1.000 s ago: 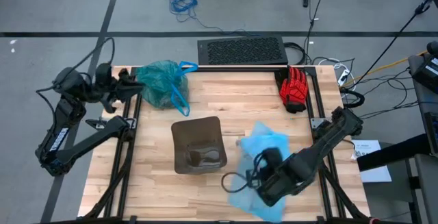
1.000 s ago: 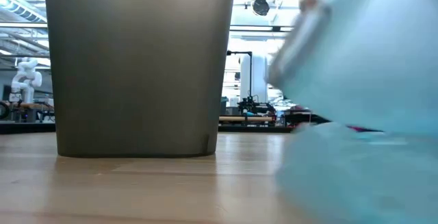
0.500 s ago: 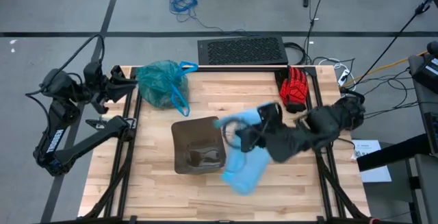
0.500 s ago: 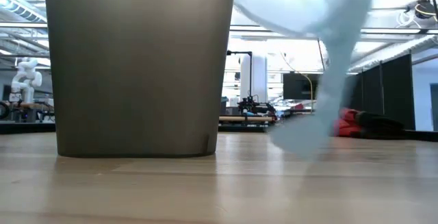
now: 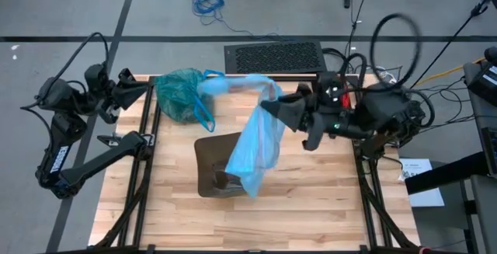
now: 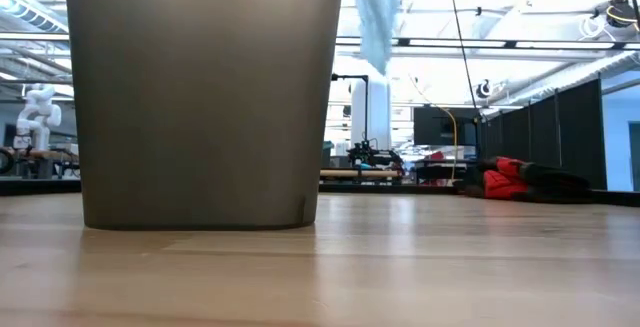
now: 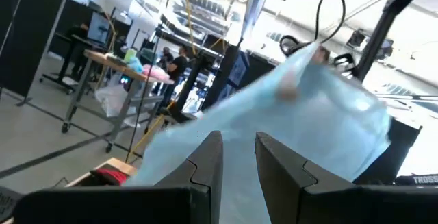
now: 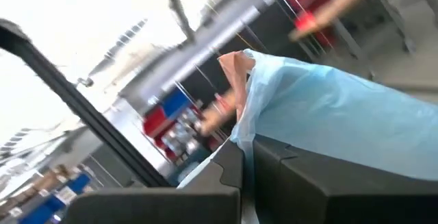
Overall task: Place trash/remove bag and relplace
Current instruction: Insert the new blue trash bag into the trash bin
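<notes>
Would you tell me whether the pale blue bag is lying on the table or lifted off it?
Lifted. The pale blue bag hangs from the right tool above the brown bin; the low view shows its tip hanging in the air.

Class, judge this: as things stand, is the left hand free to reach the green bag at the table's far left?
Probably yes: the left hand sits just beside the green bag, nothing between them, and holds nothing.

Two plastic bags: one teal-green bag (image 5: 180, 94) at the table's far left corner, one pale blue bag (image 5: 256, 141) held aloft. One brown bin (image 5: 225, 165); one red glove (image 6: 505, 179) at the far right edge.
</notes>
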Action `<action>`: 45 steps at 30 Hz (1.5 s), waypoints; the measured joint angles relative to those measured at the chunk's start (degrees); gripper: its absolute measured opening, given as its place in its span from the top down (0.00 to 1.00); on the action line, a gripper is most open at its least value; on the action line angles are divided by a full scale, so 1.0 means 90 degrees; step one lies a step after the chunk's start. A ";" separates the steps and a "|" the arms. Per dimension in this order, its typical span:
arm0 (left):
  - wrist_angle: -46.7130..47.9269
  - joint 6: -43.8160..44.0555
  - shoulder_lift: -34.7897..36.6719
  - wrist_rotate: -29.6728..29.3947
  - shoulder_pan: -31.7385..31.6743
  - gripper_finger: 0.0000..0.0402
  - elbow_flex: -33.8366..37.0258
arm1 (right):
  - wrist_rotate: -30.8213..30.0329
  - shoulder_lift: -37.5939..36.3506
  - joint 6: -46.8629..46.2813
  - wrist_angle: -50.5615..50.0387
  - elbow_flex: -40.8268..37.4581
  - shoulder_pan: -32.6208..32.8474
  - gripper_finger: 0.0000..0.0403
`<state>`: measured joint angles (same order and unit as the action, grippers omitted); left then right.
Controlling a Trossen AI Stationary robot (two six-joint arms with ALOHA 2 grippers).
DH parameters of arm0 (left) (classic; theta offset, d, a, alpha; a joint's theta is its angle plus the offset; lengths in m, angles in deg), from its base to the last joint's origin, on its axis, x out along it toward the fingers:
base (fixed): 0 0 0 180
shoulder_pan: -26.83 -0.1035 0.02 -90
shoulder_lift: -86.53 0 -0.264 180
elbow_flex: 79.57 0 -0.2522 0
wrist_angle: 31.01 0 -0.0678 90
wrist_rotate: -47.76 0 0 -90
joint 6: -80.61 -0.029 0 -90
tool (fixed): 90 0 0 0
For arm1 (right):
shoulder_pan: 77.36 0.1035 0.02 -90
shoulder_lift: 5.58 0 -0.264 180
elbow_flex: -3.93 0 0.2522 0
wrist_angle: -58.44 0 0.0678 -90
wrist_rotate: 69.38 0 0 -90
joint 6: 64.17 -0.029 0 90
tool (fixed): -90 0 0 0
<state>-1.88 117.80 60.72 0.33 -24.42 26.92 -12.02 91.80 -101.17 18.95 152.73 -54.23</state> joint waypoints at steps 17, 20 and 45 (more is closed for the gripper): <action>0.0234 0.0007 -0.0445 -0.0435 0.0000 0.80 0.0000 | 0.2481 0.0494 -0.0097 0.2780 0.0000 -0.0422 1.00; 0.0519 0.0000 -0.0568 -0.0435 0.0000 0.81 0.0000 | 0.2778 0.0629 -0.0384 0.2962 -0.0005 -0.0507 1.00; -0.0722 0.0177 -0.0344 0.1033 -0.0002 0.82 -0.0895 | 0.3477 0.1155 0.0611 0.4019 -0.0010 -0.1703 1.00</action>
<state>-8.38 119.39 57.62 9.62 -24.44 18.87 19.27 102.20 -95.67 55.12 152.64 -69.55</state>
